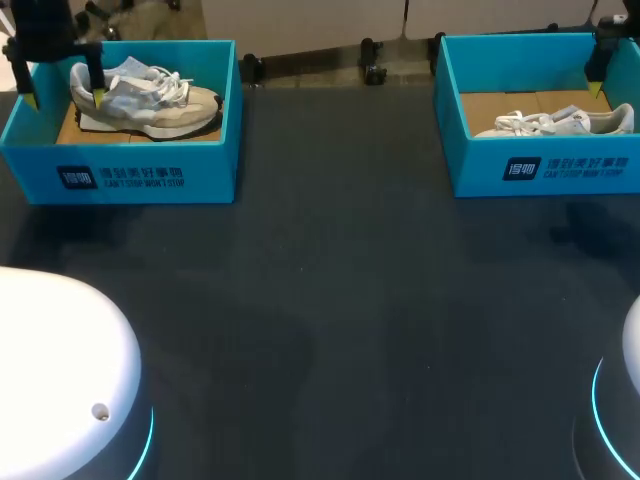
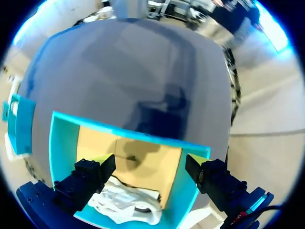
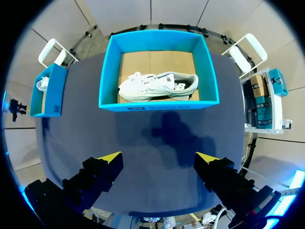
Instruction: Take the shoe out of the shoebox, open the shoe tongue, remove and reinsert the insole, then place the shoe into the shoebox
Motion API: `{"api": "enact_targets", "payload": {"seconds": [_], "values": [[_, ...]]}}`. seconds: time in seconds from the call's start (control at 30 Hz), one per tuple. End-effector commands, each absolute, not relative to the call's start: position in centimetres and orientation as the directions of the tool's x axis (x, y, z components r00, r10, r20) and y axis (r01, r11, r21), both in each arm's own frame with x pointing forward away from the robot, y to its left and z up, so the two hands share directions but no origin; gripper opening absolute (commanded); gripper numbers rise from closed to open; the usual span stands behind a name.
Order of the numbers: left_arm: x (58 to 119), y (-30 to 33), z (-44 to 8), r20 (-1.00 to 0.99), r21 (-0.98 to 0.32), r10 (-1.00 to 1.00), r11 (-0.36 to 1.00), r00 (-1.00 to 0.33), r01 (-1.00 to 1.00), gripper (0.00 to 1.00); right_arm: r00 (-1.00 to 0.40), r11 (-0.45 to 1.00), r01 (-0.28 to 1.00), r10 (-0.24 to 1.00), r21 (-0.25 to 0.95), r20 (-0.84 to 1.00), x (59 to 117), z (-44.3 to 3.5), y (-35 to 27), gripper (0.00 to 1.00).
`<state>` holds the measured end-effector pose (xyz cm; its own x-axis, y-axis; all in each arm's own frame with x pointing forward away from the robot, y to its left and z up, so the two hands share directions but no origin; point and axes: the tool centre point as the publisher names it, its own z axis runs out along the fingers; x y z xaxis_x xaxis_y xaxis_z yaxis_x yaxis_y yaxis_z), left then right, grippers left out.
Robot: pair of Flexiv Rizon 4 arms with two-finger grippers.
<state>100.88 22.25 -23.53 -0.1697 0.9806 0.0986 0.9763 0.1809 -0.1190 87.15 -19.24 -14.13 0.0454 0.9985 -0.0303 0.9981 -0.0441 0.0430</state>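
Over at the far corner, the left gripper (image 2: pixel 147 168) hangs right above the left shoebox (image 2: pixel 64 138), its two fingers spread wide apart and clamped on nothing. The grey and beige shoe (image 1: pixel 150 100) sits inside that box, below the gripper and between its fingers, nearer one of them. I can't make out whether that finger touches the shoe. Bare cardboard floor shows ahead of the fingertips.

On the other side, the right gripper (image 3: pixel 158 160) is up high above the dark table (image 1: pixel 330 300), and its yellow-tipped fingers also stand well apart with nothing between them. The right shoebox (image 3: pixel 209 71) lies out ahead of those fingers. The white shoe (image 3: pixel 157 86) rests on the cardboard floor inside it, lengthwise across the box and well apart from the gripper. From that hand, the left shoebox is off to one side.
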Motion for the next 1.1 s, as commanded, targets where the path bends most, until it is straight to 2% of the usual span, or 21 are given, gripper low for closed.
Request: {"api": "enact_targets", "payload": {"seconds": [0.03,0.33,0.4,0.43,0.57,0.9,1.1], "values": [[99.9,22.3,-23.5,0.098,-0.09,0.981,0.178,-0.169,0.98,1.0,0.046,-0.044,0.998,0.998,0.042,-0.031,87.2,-14.1,-19.2,1.0],[99.9,22.3,-23.5,0.098,-0.09,0.981,0.178,-0.169,0.98,1.0,0.046,-0.044,0.998,0.998,0.042,-0.031,87.2,-14.1,-19.2,1.0],[100.4,22.6,-23.6,0.047,-0.087,0.993,0.114,-0.11,0.99,1.0,0.046,-0.044,0.998,0.998,0.042,-0.031,87.2,-14.1,-19.2,1.0],[101.1,22.9,-24.0,0.064,-0.091,0.988,0.145,-0.139,0.985,1.0,0.046,-0.044,0.998,0.998,0.042,-0.031,87.2,-14.1,-19.2,1.0],[103.0,24.1,-24.4,0.006,-0.083,0.995,0.098,-0.098,0.992,1.0,0.046,-0.044,0.998,0.998,0.042,-0.031,87.2,-14.1,-19.2,1.0],[107.8,26.6,-25.7,0.023,-0.049,0.995,0.1,-0.099,0.994,1.0,0.046,-0.044,0.998,0.998,0.042,-0.031,87.2,-14.1,-19.2,1.0],[110.0,27.6,-26.1,0.006,-0.025,1.0,0.025,-0.025,0.999,1.0,0.046,-0.044,0.998,0.998,0.042,-0.031,87.2,-14.1,-19.2,1.0]]}}
